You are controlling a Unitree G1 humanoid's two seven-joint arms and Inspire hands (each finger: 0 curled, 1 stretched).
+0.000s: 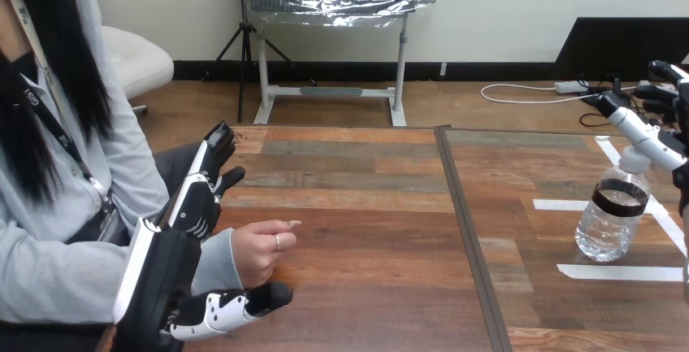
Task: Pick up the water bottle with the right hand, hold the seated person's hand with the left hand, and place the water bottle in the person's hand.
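A clear water bottle [609, 215] with a dark band and a white cap stands upright on the right part of the table [366, 206]. My right hand [655, 134] comes in from the right edge just above and behind the cap, fingers straight and spread, open, not closed on the bottle. At the left, my left hand [188, 210] stands open, its fingers pointing away up the table and its thumb [244, 303] stretched out below. The person's hand [258, 250], loosely curled, rests between those fingers and the thumb, its sleeve against my palm. Nothing is curled round it.
White tape strips [621, 271] mark a box on the table round the bottle. A dark seam [463, 230] runs down the table's middle. The person sits at the left side, close to my left arm.
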